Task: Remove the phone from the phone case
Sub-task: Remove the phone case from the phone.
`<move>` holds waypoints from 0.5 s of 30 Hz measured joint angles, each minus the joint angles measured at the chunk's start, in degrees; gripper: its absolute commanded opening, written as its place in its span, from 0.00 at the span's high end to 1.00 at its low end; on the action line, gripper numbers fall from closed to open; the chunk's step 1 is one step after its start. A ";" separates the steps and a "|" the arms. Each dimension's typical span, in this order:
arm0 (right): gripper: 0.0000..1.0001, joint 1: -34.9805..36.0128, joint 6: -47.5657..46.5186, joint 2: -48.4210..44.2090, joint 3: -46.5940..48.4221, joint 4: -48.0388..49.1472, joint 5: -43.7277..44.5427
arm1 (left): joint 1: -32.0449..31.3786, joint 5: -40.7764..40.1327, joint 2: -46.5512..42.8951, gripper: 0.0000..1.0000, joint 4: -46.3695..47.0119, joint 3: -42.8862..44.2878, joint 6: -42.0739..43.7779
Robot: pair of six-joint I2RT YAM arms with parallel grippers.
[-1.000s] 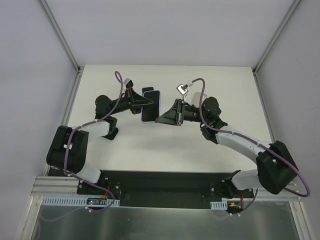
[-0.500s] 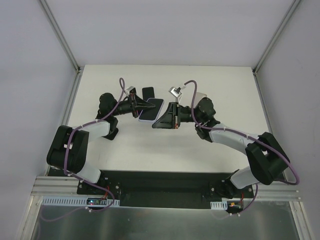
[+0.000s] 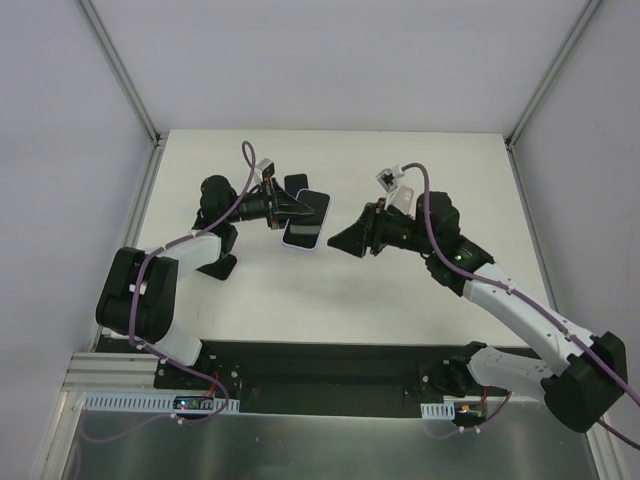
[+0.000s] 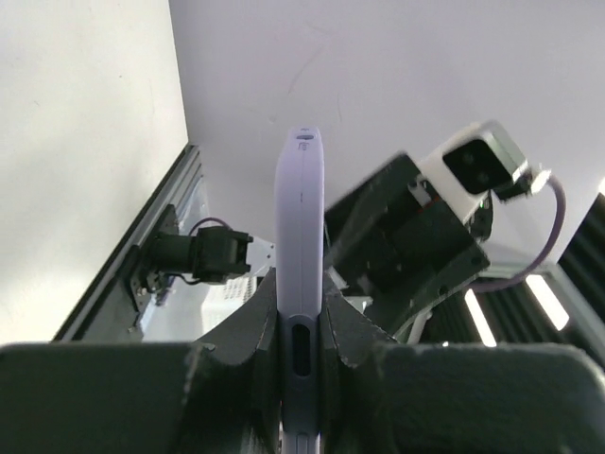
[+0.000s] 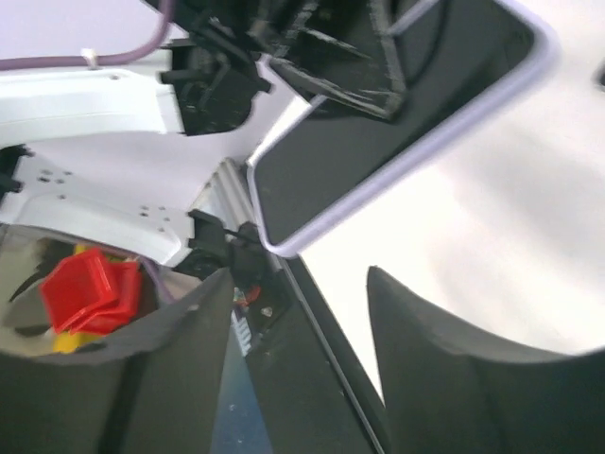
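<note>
The phone (image 3: 304, 232), dark screen inside a lavender phone case (image 5: 397, 165), hangs tilted above the table's middle. My left gripper (image 3: 298, 207) is shut on its long edge. Seen from the left wrist, the case (image 4: 300, 236) stands edge-on, pinched between both fingers of my left gripper (image 4: 301, 317). My right gripper (image 3: 338, 243) is a little to the phone's right, open and touching nothing. From the right wrist, the phone's screen (image 5: 378, 113) fills the top and my right gripper (image 5: 301, 284) gapes empty below it.
A small dark flat shape (image 3: 295, 183) lies on the white table (image 3: 400, 300) just behind the phone. Metal frame posts (image 3: 130, 90) stand at the back corners. A red object (image 5: 90, 288) sits below the table's near edge, by the black base plate (image 3: 330, 365).
My right gripper was closed at the phone's lower end; it has opened and drawn back to the right. The left gripper kept its hold and tilted the phone slightly.
</note>
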 measured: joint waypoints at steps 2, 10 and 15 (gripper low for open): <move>0.35 -1.92 -1.14 -2.67 -0.07 -4.79 2.34 | 0.00 1.40 0.59 1.00 0.81 0.83 1.44; 0.34 -10.71 5.09 -2.97 -0.17 -7.98 2.64 | -0.44 6.01 1.73 1.00 2.75 1.31 4.87; 0.32 -10.88 11.37 4.24 2.08 -2.93 -1.88 | -1.99 7.61 1.73 1.00 2.95 1.90 6.12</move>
